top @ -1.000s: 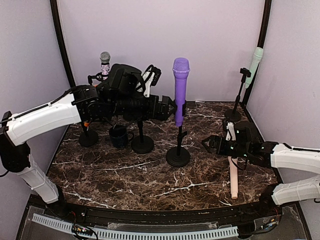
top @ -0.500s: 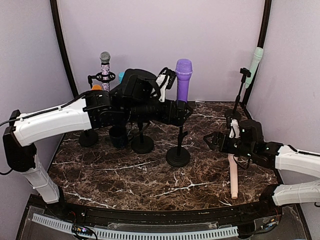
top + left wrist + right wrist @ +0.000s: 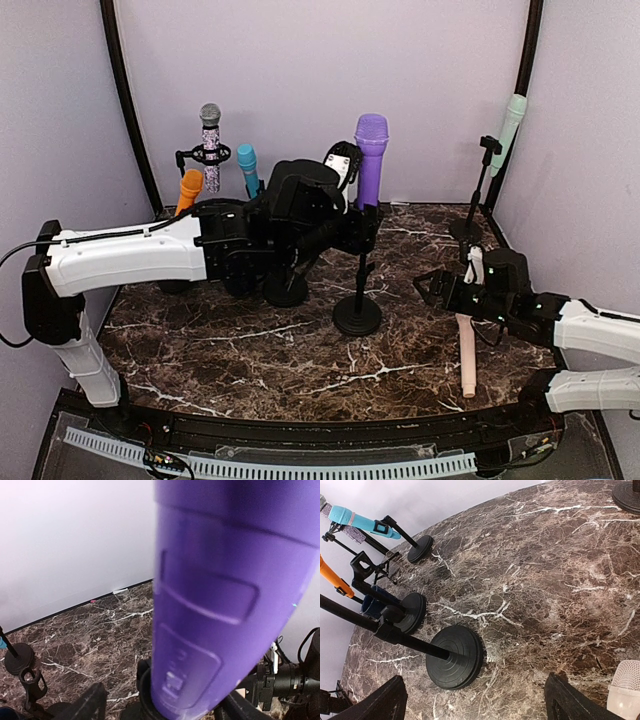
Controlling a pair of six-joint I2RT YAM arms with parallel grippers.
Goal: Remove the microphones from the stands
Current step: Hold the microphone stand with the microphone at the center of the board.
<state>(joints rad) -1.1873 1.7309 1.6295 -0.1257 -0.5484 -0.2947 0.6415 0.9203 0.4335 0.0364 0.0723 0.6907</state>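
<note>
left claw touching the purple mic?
Cannot tell. Left wrist view: the left claw straddles the purple microphone; one finger stands clear of it, the other sits at its blurred edge, no plain gap or contact.

Top cam overhead; wrist cams low, L prob. closest to mic (image 3: 215, 595).

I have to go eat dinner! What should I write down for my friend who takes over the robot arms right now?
Left gripper: fingers on either side of the tall purple plastic microphone; whether they grip it, I cannot tell.
Right gripper: open, empty, low over the dark marble table, near a pale pink microphone lying flat.
Done: purple microphone reached, but it sits upright in its black round-based stand.
To do: clamp it, then lift it up out of the stand.
</note>
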